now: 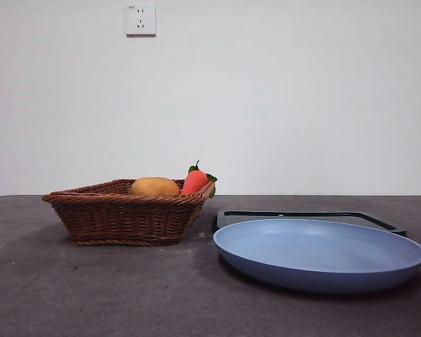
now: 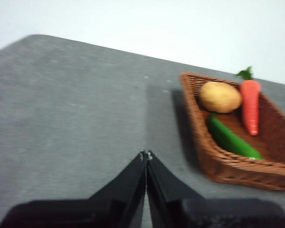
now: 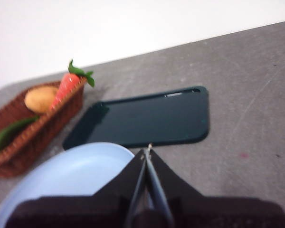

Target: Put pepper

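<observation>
Wicker basket [image 1: 123,214] on the grey bench [image 1: 91,295], holding three vegetables. The pepper [image 2: 232,140], long, glossy and dark green, lies along the basket floor beside the near wall, its tip toward the tan potato [image 2: 220,97]; in the front view it is hidden below the rim. The orange carrot [image 2: 250,105] leans against the far side, its green leaves rising above the rim. To the side of the basket stands a blue plate [image 1: 323,270], bare, and just behind it a flat dark board [image 3: 152,118] lies on the bench.

The left gripper [image 2: 146,156] hangs above bare bench, apart from the basket, jaws clenched tip to tip with nothing between them. The right gripper [image 3: 147,151] hangs over the plate's edge near the board, its jaws likewise pressed together and holding nothing. Neither arm appears in the front view.
</observation>
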{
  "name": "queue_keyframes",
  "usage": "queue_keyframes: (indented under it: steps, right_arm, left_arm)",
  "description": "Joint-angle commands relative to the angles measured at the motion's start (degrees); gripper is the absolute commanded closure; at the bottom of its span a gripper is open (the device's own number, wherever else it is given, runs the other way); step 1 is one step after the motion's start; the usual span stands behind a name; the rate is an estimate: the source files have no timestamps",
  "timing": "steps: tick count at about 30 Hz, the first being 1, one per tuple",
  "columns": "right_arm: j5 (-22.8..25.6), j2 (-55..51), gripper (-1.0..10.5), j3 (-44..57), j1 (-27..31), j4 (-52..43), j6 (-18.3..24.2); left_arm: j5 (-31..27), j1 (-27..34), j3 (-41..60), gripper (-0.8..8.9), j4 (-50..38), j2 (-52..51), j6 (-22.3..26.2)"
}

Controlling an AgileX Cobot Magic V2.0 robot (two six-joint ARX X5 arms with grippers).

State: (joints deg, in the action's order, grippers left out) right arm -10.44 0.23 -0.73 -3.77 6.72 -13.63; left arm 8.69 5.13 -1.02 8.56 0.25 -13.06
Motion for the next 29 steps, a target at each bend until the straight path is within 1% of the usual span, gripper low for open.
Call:
queue_keyframes:
  steps: [1,3,8,13,16,19,26,29]
  right_arm:
    - [-0.07,-0.22,9.4,0.09,-0.04,-3.15,-6.51]
    - [-0.04,-0.17,9.4,-0.83,-0.04,-4.28,-8.39]
    - [0.13,2.1,9.4,-5.38,-0.04,-4.9,-8.85]
    - [-0.11,8.37,9.4,-11.87,-0.04,-4.7,-8.83]
    - [-0.42,13.16,9.4,-16.79,-0.07,-2.99,-8.31]
    - [-3.13,18.18,9.4,-22.8,-0.11,1.79,-5.31]
    - [-9.22,29.48,9.4,-38.86,-0.17,19.74,3.85]
    - [-9.18,33.51,9.4,-45.68,-0.35,28.68,9.05]
  left_arm:
    - [2.32,0.22,0.35,8.07,-1.25,-0.2,-3.41]
    - [3.76,0.22,-0.57,8.07,-1.09,-0.17,-3.78]
    - [3.87,0.22,-5.2,8.07,0.83,0.98,-3.91]
    - [5.75,0.22,-13.11,8.07,3.37,7.04,-3.85]
    - [8.68,0.22,-18.29,8.07,4.48,12.24,-3.3]
    - [12.09,0.22,-23.91,8.07,7.15,17.62,-1.77]
    - [18.69,0.17,-36.61,8.07,16.79,27.96,4.72]
    - [21.7,0.11,-41.18,8.07,21.68,30.69,7.69]
